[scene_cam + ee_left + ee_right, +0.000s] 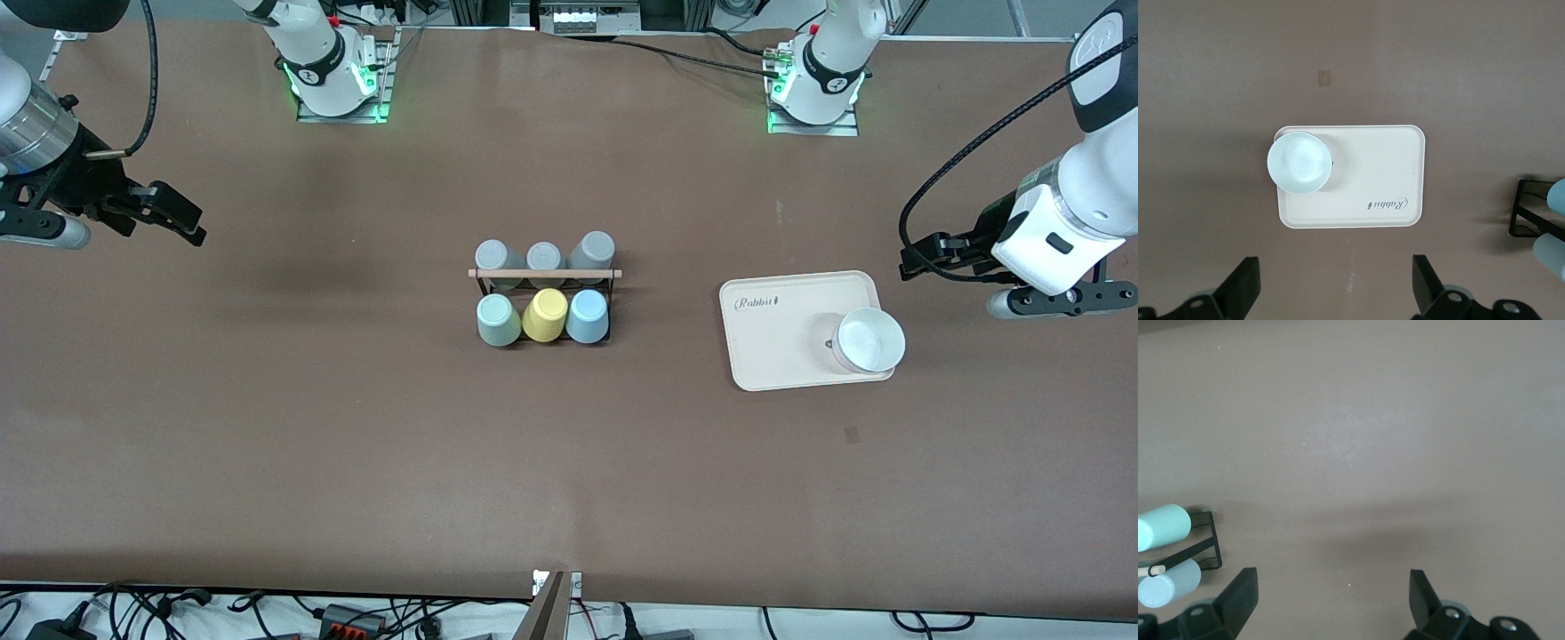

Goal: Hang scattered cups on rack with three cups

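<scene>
The black wire rack (544, 274) with a wooden rod stands mid-table. The pale mint cup (498, 320) and the light blue cup (587, 316) sit on its pegs on the side nearer the front camera, with a yellow tumbler (545, 316) between them. Three grey tumblers (544, 257) sit on the farther side. My right gripper (182, 218) is open and empty, raised over the right arm's end of the table. My left gripper (920, 260) is open and empty, raised beside the tray. The mint cup (1165, 525) shows in the right wrist view, the blue cup (1558, 197) in the left wrist view.
A cream tray (773, 347) lies toward the left arm's end, with a white bowl (871, 340) on its corner; both show in the left wrist view, tray (1391, 147) and bowl (1299, 163). Bare brown table surrounds the rack.
</scene>
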{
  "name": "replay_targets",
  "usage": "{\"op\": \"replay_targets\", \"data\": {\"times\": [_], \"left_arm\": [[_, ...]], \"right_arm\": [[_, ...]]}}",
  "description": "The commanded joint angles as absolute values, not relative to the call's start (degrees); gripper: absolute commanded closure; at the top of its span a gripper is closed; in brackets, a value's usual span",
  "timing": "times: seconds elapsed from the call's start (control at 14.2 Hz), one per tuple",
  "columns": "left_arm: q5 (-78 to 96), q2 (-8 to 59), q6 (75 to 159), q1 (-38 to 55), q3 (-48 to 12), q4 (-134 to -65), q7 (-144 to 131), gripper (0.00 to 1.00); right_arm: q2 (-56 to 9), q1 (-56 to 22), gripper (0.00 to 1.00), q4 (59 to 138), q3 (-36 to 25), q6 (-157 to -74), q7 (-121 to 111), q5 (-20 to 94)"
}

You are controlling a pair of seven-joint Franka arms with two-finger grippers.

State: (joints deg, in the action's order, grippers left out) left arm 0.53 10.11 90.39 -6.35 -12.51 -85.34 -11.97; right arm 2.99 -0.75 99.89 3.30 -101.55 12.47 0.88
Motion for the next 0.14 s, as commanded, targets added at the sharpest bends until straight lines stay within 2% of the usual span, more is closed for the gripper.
{"op": "replay_targets", "data": {"times": [0.0,0.07], "left_arm": [[-0.2,10.3,90.1,-6.9,-12.9,-84.5,-11.0,0.00],[-0.1,10.9,90.1,-6.9,-12.8,-84.4,-11.0,0.00]], "right_arm": [[2.6,0.3,0.00,98.3,4.0,-100.6,11.3,0.9],[2.6,0.3,0.00,98.3,4.0,-100.3,11.3,0.8]]}}
